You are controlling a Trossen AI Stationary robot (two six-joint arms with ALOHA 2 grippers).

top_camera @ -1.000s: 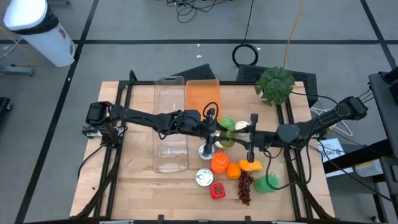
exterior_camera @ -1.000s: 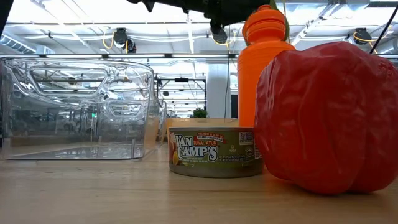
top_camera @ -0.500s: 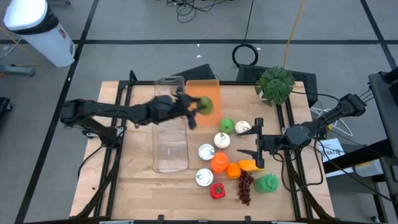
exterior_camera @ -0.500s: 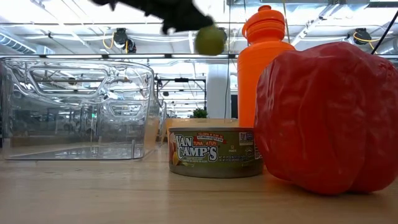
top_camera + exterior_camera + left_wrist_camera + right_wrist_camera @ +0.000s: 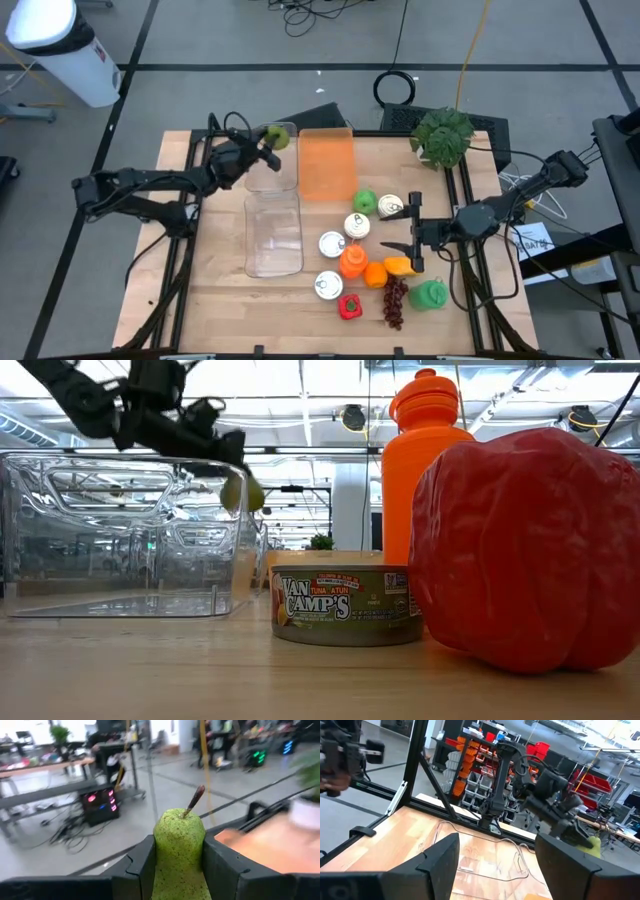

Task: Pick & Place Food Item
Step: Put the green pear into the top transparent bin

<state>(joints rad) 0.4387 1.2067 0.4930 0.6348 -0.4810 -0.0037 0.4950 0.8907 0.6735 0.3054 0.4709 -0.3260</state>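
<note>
A speckled green pear with a brown stem hangs over the far end of the clear plastic bin, with my left gripper shut on it. In the low view the pear shows just below the bin's rim. My right gripper stands open and level at the table's right, over the heap of food, with nothing between its fingers. The heap holds a green apple, cans, an orange bottle, a red pepper and grapes. My left gripper pinches the pear's lower body between its two fingers, one on each side. The fingers lie level and come from the table's left side. The pear's narrow stem end sticks out past the fingertips. The pear is lifted clear of the bin and table.
An orange tray lies beside the clear bin at the far middle. A potted plant stands at the far right corner. A tuna can and the red pepper fill the low view's front. Bare wood shows at the near left.
My left gripper has carried the pear from the middle of the table, where it met my right gripper, toward the far left, swinging round until the pear is over the clear bin's far end. My right gripper has opened and drawn back a little toward the right edge.
</note>
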